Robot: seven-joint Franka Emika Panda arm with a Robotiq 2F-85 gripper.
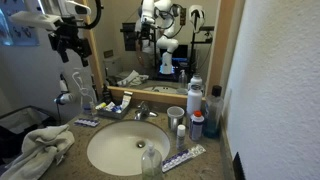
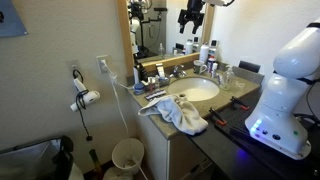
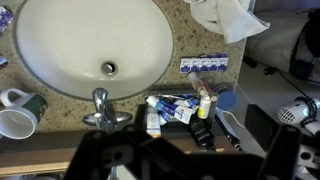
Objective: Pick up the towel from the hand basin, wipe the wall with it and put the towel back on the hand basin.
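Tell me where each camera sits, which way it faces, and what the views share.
Exterior view: close before the hand basin, facing the mirror; the open pincer hangs upper left.
Exterior view: farther back, off to the basin's side; the robot's white base fills the right.
Wrist view: looking straight down at the basin; dark pincer fingers along the bottom.
Shared: all show hand basin and towel.
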